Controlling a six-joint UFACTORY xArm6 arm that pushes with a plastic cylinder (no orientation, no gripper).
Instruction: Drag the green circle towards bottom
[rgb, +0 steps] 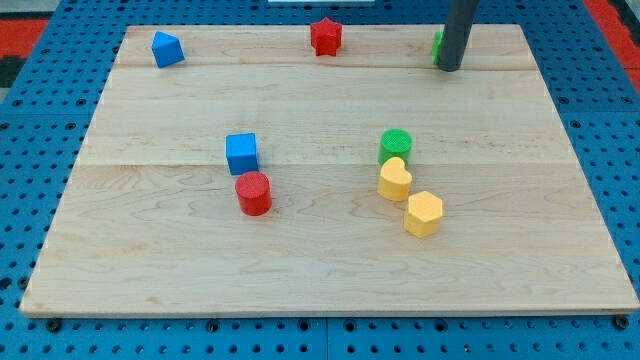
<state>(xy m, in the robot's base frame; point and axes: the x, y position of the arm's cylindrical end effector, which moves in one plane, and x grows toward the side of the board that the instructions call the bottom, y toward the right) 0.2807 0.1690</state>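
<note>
Right of the desk's (330, 280) centre sits the green circle (396, 145).
Touching its lower edge is a yellow heart (394, 180), with a yellow hexagon (424, 213) just beyond; my tip (449, 68) rests well apart at the view's top, beside a half-hidden green block (437, 44). No claw shows.

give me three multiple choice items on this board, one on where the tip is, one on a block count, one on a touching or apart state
1. Where is my tip?
A. at the view's top right, beside a partly hidden green block
B. touching the red cylinder
C. at the view's bottom left

2. How many yellow blocks show?
A. one
B. two
C. four

3. How does the green circle stand to the yellow heart?
A. far apart
B. stacked under it
C. right against it, on its upper side

Answers:
1 A, the rod ends by the board's top edge.
2 B, the heart and the yellow hexagon.
3 C, no gap shows between them.
</note>
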